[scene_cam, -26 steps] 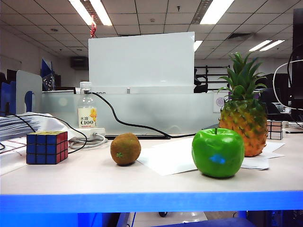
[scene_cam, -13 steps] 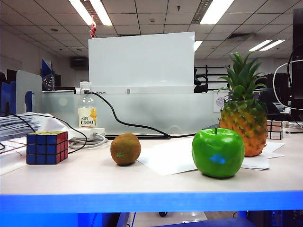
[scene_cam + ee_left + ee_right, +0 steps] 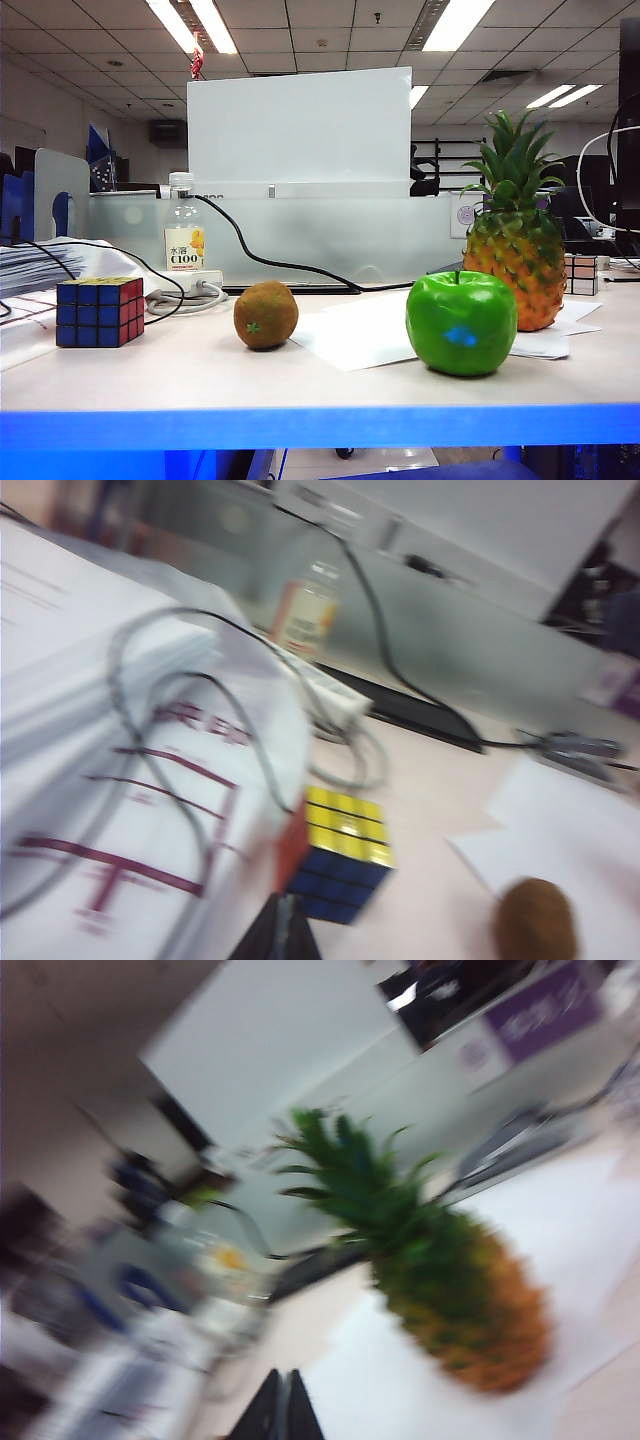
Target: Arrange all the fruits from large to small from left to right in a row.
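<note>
On the table stand a tall orange-green pineapple [image 3: 514, 240] at the right, a glossy green apple [image 3: 461, 323] with a blue mark in front of it, and a small brown kiwi [image 3: 265, 315] near the middle. Neither gripper shows in the exterior view. My left gripper [image 3: 283, 908] is shut and empty, back from the puzzle cube [image 3: 342, 852], with the kiwi [image 3: 536, 921] off to one side. My right gripper [image 3: 282, 1381] is shut and empty, well short of the blurred pineapple [image 3: 445, 1285].
A multicoloured puzzle cube [image 3: 98, 311] sits at the left, a drink bottle [image 3: 184, 240] and coiled cable [image 3: 190, 295] behind it. White paper sheets [image 3: 355, 335] lie behind the apple. A second cube [image 3: 580, 274] stands far right. A stack of papers [image 3: 110, 780] fills one side of the left wrist view.
Nothing on the table has shifted in the exterior view. Both wrist views are smeared by motion blur.
</note>
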